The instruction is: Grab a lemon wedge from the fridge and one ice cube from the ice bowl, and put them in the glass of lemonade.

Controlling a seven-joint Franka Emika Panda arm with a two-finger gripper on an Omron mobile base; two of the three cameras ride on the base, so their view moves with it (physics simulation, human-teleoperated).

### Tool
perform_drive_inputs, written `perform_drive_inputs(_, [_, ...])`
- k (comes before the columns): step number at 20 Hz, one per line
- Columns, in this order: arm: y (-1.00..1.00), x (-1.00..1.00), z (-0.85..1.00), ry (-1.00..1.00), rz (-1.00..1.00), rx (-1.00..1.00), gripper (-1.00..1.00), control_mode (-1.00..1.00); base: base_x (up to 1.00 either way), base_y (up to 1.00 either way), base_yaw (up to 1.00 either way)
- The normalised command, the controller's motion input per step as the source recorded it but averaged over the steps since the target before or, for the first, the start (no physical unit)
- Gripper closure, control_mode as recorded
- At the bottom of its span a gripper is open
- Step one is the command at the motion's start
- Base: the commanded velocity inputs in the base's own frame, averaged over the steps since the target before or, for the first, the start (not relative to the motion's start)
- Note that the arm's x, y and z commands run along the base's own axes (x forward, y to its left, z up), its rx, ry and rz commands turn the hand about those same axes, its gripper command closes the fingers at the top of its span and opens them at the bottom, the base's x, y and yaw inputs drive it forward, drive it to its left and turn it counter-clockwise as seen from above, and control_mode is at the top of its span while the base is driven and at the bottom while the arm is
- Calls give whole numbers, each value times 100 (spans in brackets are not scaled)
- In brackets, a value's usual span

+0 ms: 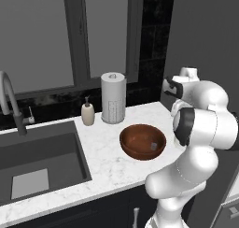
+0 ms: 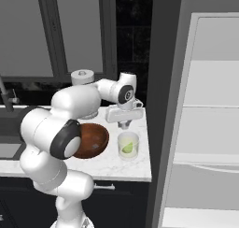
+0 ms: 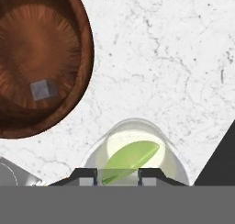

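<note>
One lemon wedge point(image 3: 131, 161) sits pinched between the fingertips of the gripper point(image 3: 117, 176), directly above the glass of lemonade point(image 3: 137, 147) so a release should drop it into the liquid. Glass stands on the marble counter point(image 3: 160, 58), just beside the wooden ice bowl point(image 3: 27, 108), near the counter's fridge-side end. One ice cube point(image 3: 43, 90) rests in the bowl, untouched; judged next pick. Fridge point(image 2: 205, 105) door stands open alongside.
</note>
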Motion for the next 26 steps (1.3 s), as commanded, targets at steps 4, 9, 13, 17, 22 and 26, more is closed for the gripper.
perform_drive_inputs(4, [-11,6,-4,-9,6,4,100,-100,0,0,0])
perform_drive_inputs(9, [-18,1,-26,-6,5,1,100,-100,0,0,0])
perform_drive_inputs(13, [-16,1,-39,-2,5,0,100,-100,0,0,0])
perform_drive_inputs(17, [0,9,-36,0,4,0,100,-100,0,0,0])
perform_drive_inputs(22, [0,0,-22,0,4,0,100,-100,0,0,0])
perform_drive_inputs(26, [0,-11,-2,-4,1,0,100,-100,0,0,0])
